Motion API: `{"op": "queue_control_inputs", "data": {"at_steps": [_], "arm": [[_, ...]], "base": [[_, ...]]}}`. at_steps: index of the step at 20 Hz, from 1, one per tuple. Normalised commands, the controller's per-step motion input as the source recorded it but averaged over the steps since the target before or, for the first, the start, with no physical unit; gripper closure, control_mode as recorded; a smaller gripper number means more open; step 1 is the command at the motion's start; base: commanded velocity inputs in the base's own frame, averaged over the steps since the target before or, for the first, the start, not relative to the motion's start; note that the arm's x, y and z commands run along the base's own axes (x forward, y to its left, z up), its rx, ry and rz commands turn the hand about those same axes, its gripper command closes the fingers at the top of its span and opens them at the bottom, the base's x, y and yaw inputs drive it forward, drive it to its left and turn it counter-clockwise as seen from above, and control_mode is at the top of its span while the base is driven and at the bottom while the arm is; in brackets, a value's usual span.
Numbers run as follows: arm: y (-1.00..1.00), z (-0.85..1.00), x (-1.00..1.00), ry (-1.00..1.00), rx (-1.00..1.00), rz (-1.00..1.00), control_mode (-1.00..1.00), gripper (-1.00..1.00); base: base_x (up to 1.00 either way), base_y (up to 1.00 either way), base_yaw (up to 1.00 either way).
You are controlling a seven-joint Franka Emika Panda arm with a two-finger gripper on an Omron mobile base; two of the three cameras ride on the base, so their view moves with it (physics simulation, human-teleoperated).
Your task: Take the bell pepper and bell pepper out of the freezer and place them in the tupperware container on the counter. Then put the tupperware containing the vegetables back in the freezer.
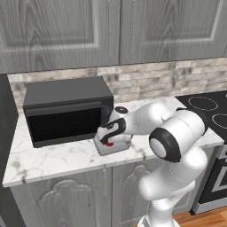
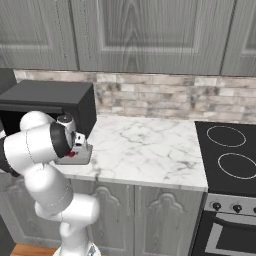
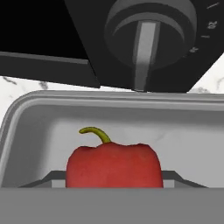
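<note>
A glossy red bell pepper (image 3: 113,164) sits pinched in the robot's claw (image 1: 109,141), low inside the shallow grey plastic container (image 3: 39,131) on the white marble counter (image 1: 57,157). Lifting without releasing could drag it out.

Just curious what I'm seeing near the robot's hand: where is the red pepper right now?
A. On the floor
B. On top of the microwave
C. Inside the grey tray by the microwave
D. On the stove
C: the hand view shows the pepper sitting inside the tray, just in front of the microwave.
</note>
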Motion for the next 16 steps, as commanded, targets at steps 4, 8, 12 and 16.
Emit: {"op": "queue_control_inputs", "data": {"at_steps": [4,8,12,16], "arm": [[0.15,-0.16,0.11,0.0,0.0,0.0,-1.0,1.0],[0.12,-0.13,0.04,0.0,0.0,0.0,-1.0,-1.0],[0.01,-0.04,0.0,0.0,0.0,0.0,-1.0,-1.0],[-0.01,0.02,-0.02,-0.01,0.0,0.0,-1.0,-1.0]], "base": [[0.0,0.0,0.0],[0.0,0.0,0.0],[0.0,0.0,0.0],[0.0,0.0,0.0]]}}
